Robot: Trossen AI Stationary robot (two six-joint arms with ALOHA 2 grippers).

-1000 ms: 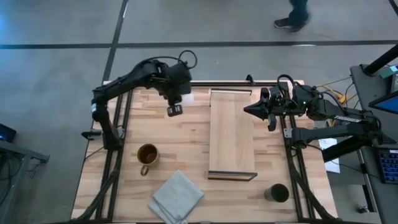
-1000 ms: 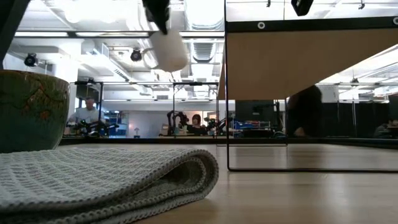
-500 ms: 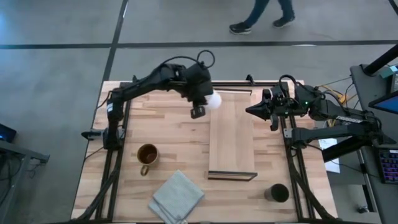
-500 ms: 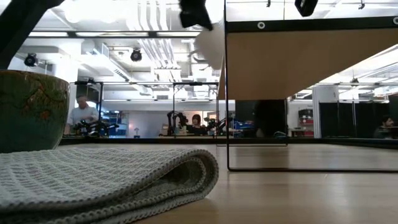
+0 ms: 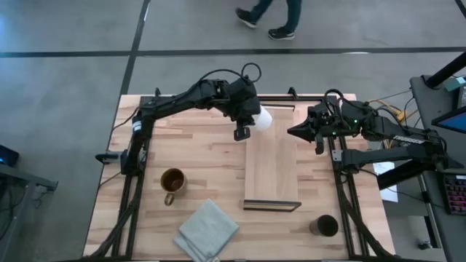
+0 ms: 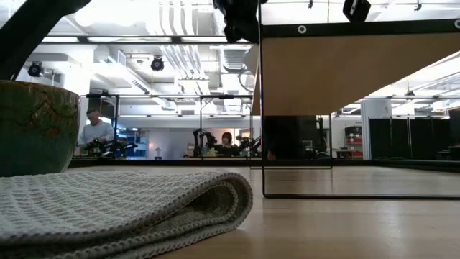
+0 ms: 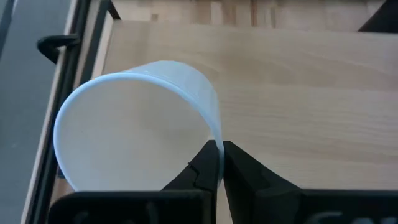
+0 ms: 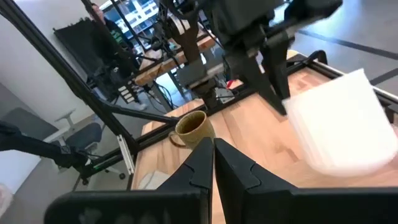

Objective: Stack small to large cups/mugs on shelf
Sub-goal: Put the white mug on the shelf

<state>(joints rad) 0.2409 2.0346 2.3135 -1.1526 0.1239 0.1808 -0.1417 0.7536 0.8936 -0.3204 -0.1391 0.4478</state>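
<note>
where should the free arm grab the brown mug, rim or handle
Probably the rim. The brown mug stands upright and open-topped on the table, so a gripper could drop straight down with one finger inside the wall. Take the side opposite its handle, which points toward the grey cloth and looks too small to pinch securely.

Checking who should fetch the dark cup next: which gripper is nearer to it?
Right. The right gripper waits beside the shelf's far end; the left gripper, holding the white mug, is farther from the dark cup.
</note>
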